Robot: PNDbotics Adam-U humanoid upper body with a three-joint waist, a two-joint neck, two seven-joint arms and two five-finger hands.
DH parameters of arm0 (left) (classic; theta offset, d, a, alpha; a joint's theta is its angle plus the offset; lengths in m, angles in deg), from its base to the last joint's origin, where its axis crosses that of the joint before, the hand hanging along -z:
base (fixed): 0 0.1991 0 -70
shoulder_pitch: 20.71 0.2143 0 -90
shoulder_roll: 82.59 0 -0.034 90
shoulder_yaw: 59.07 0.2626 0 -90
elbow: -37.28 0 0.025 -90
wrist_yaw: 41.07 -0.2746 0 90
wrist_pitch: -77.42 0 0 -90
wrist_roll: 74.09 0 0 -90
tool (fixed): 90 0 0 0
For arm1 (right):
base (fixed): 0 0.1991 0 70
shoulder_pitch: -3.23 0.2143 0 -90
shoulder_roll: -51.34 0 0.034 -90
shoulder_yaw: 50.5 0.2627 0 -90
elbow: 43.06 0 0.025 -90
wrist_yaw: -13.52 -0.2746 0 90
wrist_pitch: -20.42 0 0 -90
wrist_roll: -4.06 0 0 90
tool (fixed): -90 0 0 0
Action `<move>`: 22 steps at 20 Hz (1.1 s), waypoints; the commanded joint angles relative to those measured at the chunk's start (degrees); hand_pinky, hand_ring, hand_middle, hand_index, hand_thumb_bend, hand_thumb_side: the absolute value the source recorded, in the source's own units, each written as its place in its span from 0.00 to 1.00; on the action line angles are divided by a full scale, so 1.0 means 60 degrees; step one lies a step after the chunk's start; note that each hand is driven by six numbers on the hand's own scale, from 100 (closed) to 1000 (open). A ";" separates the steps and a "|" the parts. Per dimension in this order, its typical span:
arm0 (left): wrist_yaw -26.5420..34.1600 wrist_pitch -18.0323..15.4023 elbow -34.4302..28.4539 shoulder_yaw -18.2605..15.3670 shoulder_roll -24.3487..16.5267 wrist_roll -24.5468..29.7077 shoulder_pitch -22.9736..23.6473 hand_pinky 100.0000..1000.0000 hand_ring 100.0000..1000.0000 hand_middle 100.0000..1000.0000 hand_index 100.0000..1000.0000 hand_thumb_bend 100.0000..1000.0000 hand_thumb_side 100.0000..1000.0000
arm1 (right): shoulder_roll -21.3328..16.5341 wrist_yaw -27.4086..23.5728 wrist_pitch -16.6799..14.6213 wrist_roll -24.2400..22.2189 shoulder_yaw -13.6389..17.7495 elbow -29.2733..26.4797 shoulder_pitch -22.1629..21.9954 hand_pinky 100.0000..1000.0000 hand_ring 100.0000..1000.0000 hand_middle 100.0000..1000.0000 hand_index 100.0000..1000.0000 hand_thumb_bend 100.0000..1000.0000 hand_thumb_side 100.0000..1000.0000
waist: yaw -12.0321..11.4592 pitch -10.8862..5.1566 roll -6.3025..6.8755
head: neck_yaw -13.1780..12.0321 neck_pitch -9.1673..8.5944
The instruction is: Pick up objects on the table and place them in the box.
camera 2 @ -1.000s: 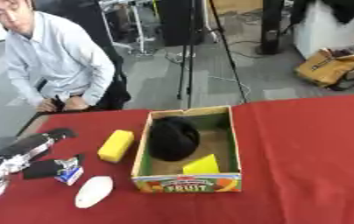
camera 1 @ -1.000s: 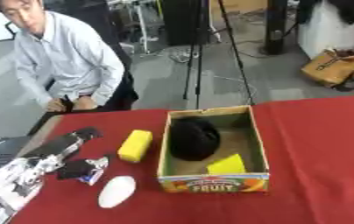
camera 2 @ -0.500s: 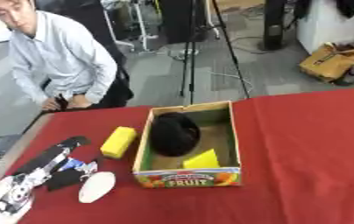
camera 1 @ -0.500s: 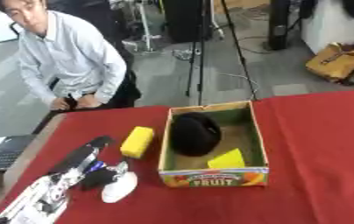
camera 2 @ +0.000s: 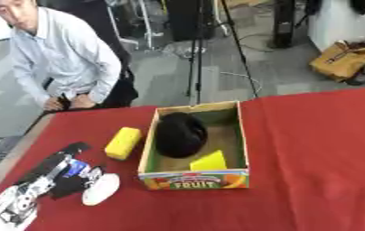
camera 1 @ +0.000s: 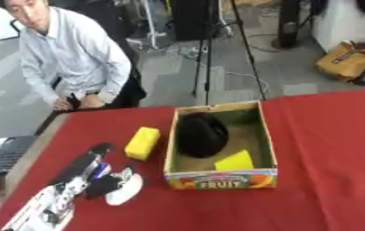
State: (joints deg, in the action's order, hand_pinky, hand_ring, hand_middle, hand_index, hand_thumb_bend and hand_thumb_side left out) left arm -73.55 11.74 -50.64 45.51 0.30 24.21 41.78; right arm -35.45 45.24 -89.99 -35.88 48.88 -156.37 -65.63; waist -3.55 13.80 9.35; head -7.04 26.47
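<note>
At the near left corner, the robot's left arm is seen coming in over the red tablecloth [camera 1: 328,149], and its left hand [camera 1: 87,169] is laid beside a small cluster of objects. Its fingers are open and not curled round anything, though the dark fingers blur together with the dark object [camera 1: 106,185] below them. A small blue thing [camera 1: 101,170] is seen against the hand, and a white oval object [camera 1: 126,189] lies flat on the cloth, touching the dark one on its right side. The right hand is not shown in either view.

Just right of these, the cardboard box [camera 1: 221,178] is placed, with "FRUIT" printed on its near wall. Inside it, a yellow wedge-shaped piece [camera 1: 235,161] is seen at the near right, and a large black rounded object [camera 1: 201,134] is seated further back on the left. A yellow sponge block [camera 1: 142,142] lies on the cloth just beside the box's left wall, apart from it. At the table's far left edge, a laptop [camera 1: 0,155] is partly shown.
</note>
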 commanded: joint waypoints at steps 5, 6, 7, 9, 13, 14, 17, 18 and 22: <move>0.0023 0.0144 0.0264 -0.0222 -0.0009 0.0133 -0.0053 1.00 1.00 1.00 1.00 0.34 0.75 | -0.0043 -0.0084 -0.0131 0.0249 0.0035 -0.0214 0.0086 0.71 0.67 0.56 0.57 0.00 0.93 | 0.0064 -0.0145 -0.0109 | -0.0079 0.0040; 0.0065 0.0152 0.0336 -0.0227 0.0023 0.0144 -0.0065 1.00 1.00 1.00 1.00 0.34 0.75 | -0.0039 -0.0087 -0.0125 0.0249 0.0035 -0.0214 0.0081 0.71 0.67 0.56 0.57 0.00 0.93 | 0.0066 -0.0141 -0.0110 | -0.0073 0.0026; 0.0092 0.0167 0.0429 -0.0223 0.0059 0.0169 -0.0081 1.00 1.00 1.00 1.00 0.41 0.73 | -0.0034 -0.0094 -0.0121 0.0249 0.0032 -0.0214 0.0078 0.71 0.67 0.56 0.56 0.00 0.94 | 0.0066 -0.0137 -0.0110 | -0.0077 0.0018; 0.0102 0.0203 0.0644 -0.0220 0.0133 0.0240 -0.0128 1.00 1.00 1.00 1.00 0.48 0.70 | -0.0027 -0.0110 -0.0119 0.0243 0.0024 -0.0214 0.0072 0.71 0.67 0.56 0.55 0.00 0.93 | 0.0068 -0.0130 -0.0109 | -0.0092 0.0016; -0.0007 0.0304 0.1064 -0.0244 0.0280 0.0520 -0.0234 1.00 1.00 1.00 1.00 0.52 0.69 | -0.0019 -0.0136 -0.0113 0.0238 0.0017 -0.0214 0.0065 0.70 0.67 0.55 0.55 0.00 0.93 | 0.0098 -0.0113 -0.0113 | -0.0098 0.0000; -0.0037 0.0305 0.1106 -0.0255 0.0296 0.0574 -0.0249 1.00 1.00 1.00 1.00 0.52 0.69 | -0.0020 -0.0139 -0.0113 0.0239 0.0018 -0.0214 0.0064 0.70 0.67 0.55 0.55 0.00 0.93 | 0.0101 -0.0112 -0.0113 | -0.0096 -0.0002; -0.0195 0.0319 0.1377 -0.0336 0.0368 0.0632 -0.0288 1.00 1.00 1.00 1.00 0.57 0.66 | -0.0023 -0.0156 -0.0103 0.0258 0.0026 -0.0214 0.0073 0.70 0.67 0.55 0.54 0.00 0.93 | 0.0146 -0.0088 -0.0140 | -0.0115 -0.0039; -0.0245 0.0290 0.1444 -0.0352 0.0384 0.0631 -0.0298 1.00 1.00 1.00 1.00 0.57 0.66 | -0.0026 -0.0162 -0.0101 0.0264 0.0027 -0.0214 0.0075 0.70 0.67 0.55 0.54 0.00 0.93 | 0.0148 -0.0083 -0.0148 | -0.0117 -0.0042; -0.0297 0.0159 0.1677 -0.0428 0.0440 0.0698 -0.0287 1.00 1.00 1.00 1.00 0.61 0.61 | -0.0019 -0.0190 -0.0089 0.0263 0.0022 -0.0214 0.0066 0.70 0.66 0.55 0.54 0.00 0.93 | 0.0129 -0.0054 -0.0184 | -0.0121 -0.0073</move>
State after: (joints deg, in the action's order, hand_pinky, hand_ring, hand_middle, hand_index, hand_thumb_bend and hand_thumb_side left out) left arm -75.01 13.05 -40.42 43.89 3.77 28.31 40.83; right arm -35.04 44.52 -89.57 -35.46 48.89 -156.37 -65.64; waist -2.68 14.21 8.61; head -7.52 26.45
